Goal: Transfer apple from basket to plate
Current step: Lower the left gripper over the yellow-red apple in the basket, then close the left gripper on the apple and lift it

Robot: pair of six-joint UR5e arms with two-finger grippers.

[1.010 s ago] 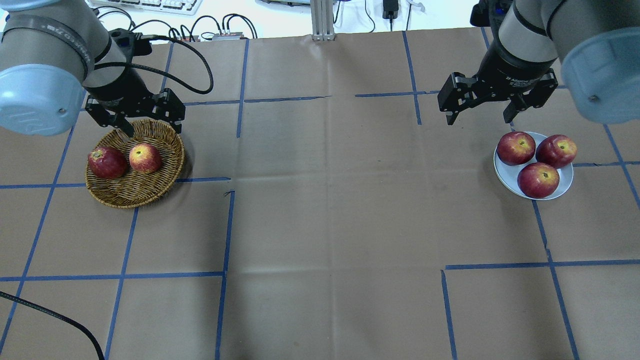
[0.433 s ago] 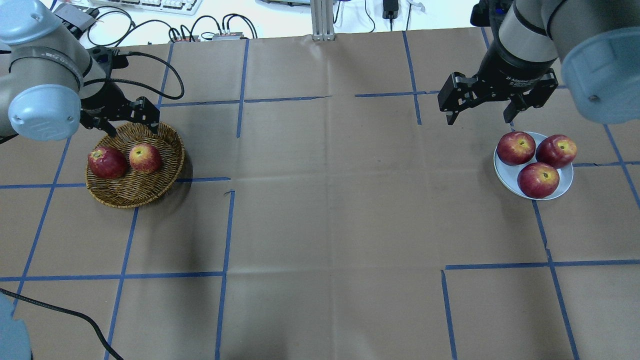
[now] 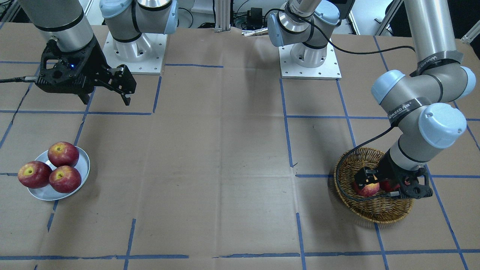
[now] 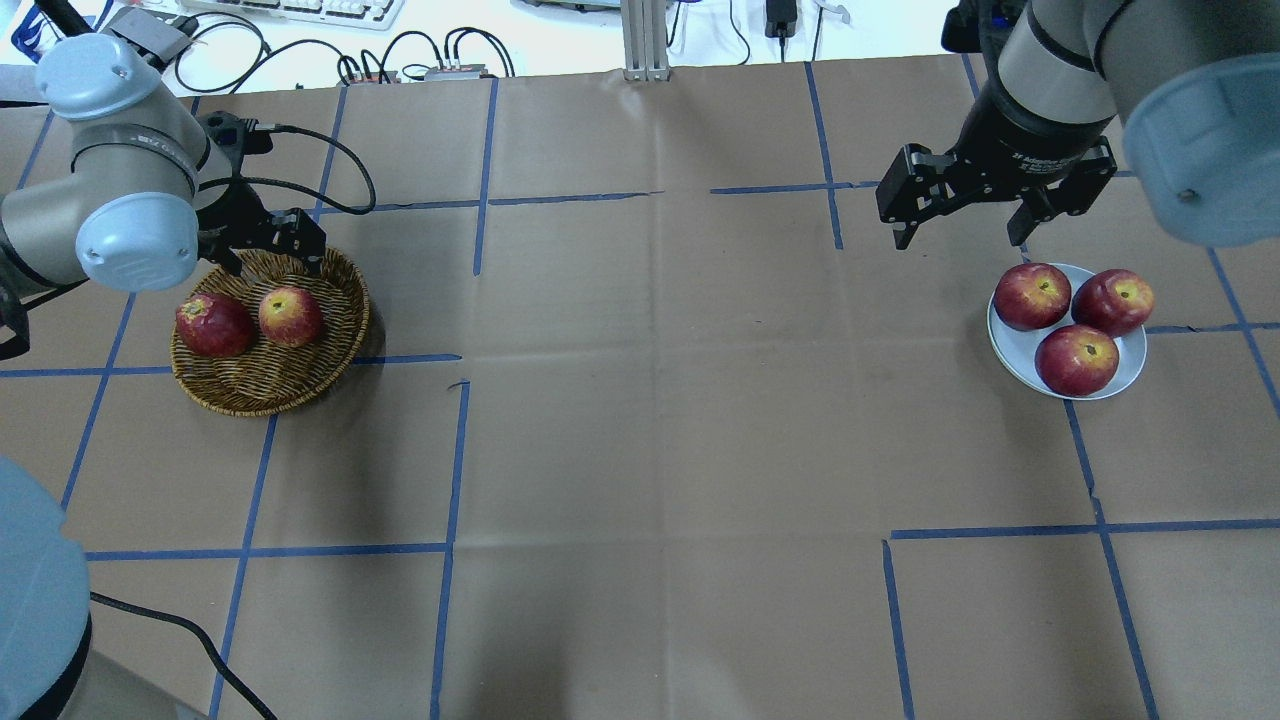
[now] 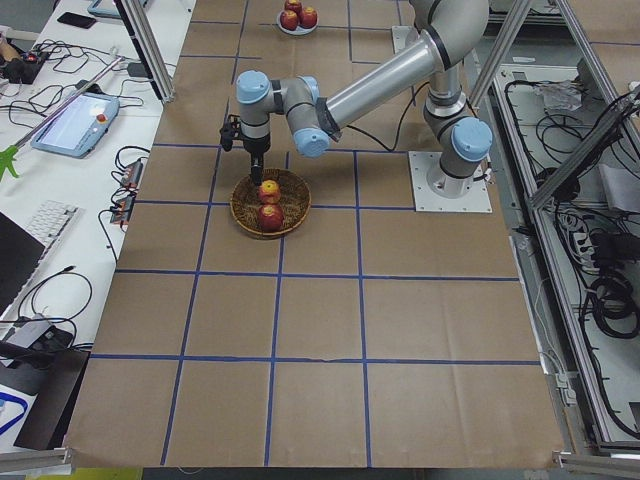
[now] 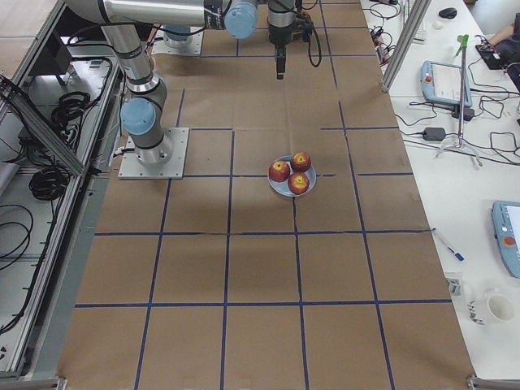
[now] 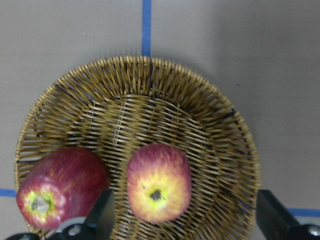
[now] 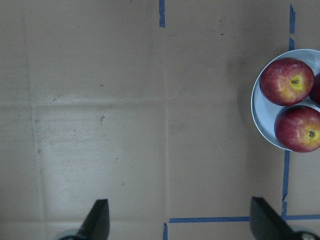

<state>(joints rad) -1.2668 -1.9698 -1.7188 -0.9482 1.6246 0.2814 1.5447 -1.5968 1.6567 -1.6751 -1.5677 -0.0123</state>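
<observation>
We see a bench papered brown and gridded with blue tape, keyboard and cables beyond its far edge, left claw and right claw both spread wide.

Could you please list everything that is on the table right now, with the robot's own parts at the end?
table: one, covered in brown paper, under everything
tape lines: several, blue, forming a grid on the paper
basket: one, golden-brown wicker, on the robot's left side of the table
pale apple: one, pinkish-red with yellow, in the basket
dark red apple: one, dark red, in the basket beside the pale apple
plate: one, whitish-grey, on the robot's right side
red apples: three, red with yellow stem hollows, on the plate
left gripper: one, black, open, over the basket
right gripper: one, black, open, above the table near the plate
</observation>
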